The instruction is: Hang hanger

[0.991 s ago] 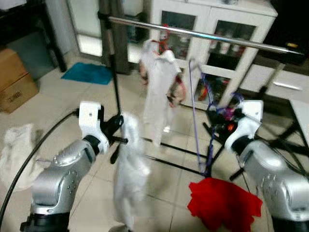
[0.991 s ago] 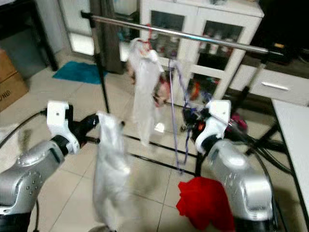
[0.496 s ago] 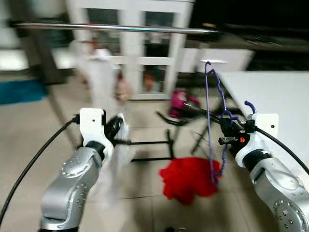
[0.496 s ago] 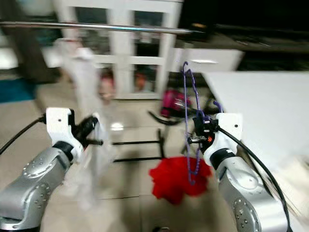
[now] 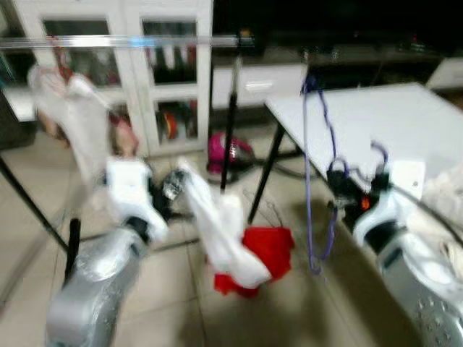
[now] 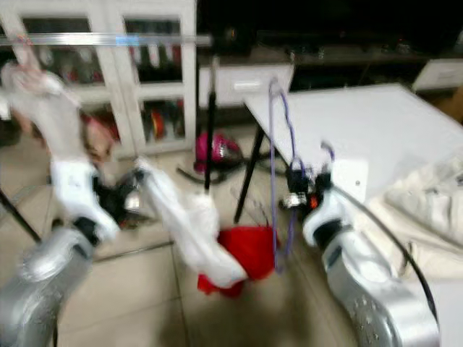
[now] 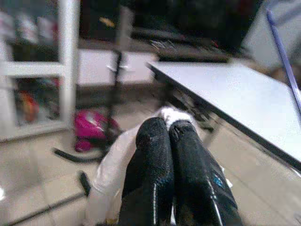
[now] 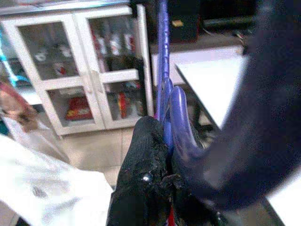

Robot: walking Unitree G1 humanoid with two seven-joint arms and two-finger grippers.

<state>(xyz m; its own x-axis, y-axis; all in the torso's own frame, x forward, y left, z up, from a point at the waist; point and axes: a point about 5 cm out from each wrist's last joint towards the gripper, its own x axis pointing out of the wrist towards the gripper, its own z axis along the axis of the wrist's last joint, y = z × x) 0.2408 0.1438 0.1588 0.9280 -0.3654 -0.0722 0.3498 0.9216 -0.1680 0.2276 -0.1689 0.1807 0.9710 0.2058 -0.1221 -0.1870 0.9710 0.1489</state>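
Holding the purple hanger (image 5: 318, 181) up, the right gripper (image 5: 341, 189) pinches it tight in the left eye view. The hanger stands tall, with its hook near the white table (image 5: 376, 119). The left gripper (image 5: 173, 189) grips a white cloth (image 5: 221, 231) that droops over a red cloth (image 5: 264, 253) on the floor. The metal rail (image 5: 116, 42) with another white garment (image 5: 76, 116) is far off at the upper left. Half a second ago the rail ran across the top of the view; the camera has turned, so the table now sits closer.

In the right eye view the hanger (image 6: 278, 173) rises from the right gripper (image 6: 300, 189), beside the table edge (image 6: 340, 123).

In the left wrist view the black fingers (image 7: 157, 141) are pressed together on the white cloth (image 7: 110, 174).

In the right wrist view the fingers (image 8: 146, 146) squeeze the hanger (image 8: 174, 108), with the glass cabinet (image 8: 80, 56) behind.
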